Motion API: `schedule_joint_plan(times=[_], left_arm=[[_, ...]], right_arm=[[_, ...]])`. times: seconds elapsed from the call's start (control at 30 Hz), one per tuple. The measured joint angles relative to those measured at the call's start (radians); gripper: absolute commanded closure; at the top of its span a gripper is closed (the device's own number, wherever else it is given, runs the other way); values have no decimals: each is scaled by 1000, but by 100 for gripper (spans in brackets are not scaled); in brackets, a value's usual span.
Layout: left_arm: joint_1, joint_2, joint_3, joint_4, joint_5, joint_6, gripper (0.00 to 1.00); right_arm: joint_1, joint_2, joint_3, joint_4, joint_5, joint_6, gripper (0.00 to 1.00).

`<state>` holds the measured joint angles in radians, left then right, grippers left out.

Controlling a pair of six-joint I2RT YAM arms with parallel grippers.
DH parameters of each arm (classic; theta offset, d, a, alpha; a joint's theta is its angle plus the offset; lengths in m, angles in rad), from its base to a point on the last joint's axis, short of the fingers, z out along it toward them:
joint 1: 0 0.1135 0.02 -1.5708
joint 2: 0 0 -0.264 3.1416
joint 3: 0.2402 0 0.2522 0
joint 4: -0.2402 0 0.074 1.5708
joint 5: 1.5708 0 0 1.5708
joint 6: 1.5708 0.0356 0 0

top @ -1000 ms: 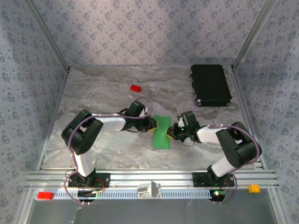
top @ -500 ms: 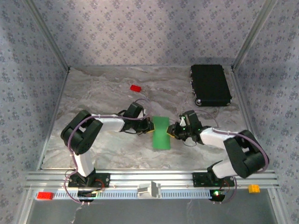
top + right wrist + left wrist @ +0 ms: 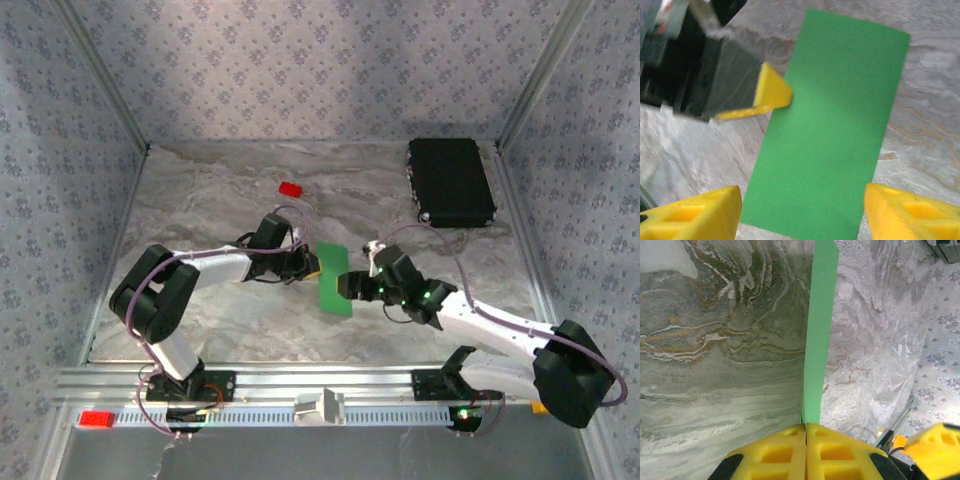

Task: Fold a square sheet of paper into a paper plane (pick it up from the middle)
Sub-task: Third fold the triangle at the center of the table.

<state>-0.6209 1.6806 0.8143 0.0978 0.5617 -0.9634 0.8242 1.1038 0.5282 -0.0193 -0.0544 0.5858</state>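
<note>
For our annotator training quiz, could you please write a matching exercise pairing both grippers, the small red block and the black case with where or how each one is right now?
1. left gripper
2. right gripper
3. red block
4. black case

A. at the far right corner of the table
B. open, facing the green paper
C. shut on the green paper's edge
D. lying alone on the table's far half

Pairs: 1-C, 2-B, 3-D, 4-A.
</note>
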Motion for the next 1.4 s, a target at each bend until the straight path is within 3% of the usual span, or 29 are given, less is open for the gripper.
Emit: schedule_joint_plan(times=[0.3,0.57,0.9,1.4], left_arm=[[0,-2,-6,4,0,-12,93],[0,-2,-6,4,0,-16,93],[0,-2,-6,4,-1,-19,93],[0,-2,-6,4,-1,-18,93]], right_arm=[[317,117,0,134,291,-359,34],[476,321,24,224,537,-556,31],[544,437,58,286,778,-622,50],[544,395,11,277,806,-597,59]])
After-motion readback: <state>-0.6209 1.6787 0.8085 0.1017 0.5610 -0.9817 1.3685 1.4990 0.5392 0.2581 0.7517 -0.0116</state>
